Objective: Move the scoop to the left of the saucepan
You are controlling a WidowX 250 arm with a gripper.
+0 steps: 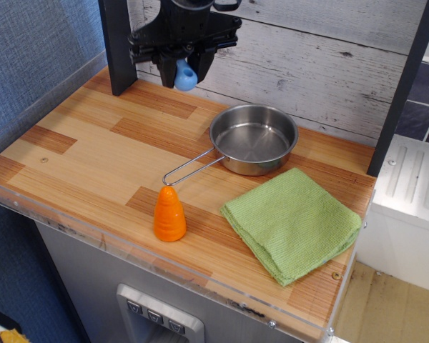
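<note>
upper centre of frame: black gripper [184, 63], light-blue scoop [185, 76]. centre: shiny silver saucepan [253, 138]. lower centre: orange carrot toy [169, 214]. lower right: green ribbed cloth [292, 222]. striped brown wood-grain counter [93, 153]; whitewashed plank wall [329, 50].

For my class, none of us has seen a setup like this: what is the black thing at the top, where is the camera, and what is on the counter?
One camera looks down at a wooden counter from above its front. The black thing is a robot arm's gripper, its hand. It hangs above the counter's back left part, shut on a scoop, whose light-blue handle pokes out below. On the counter lie a steel saucepan with a wire handle, an orange carrot toy in front of it, and a folded green cloth to the right.
</note>
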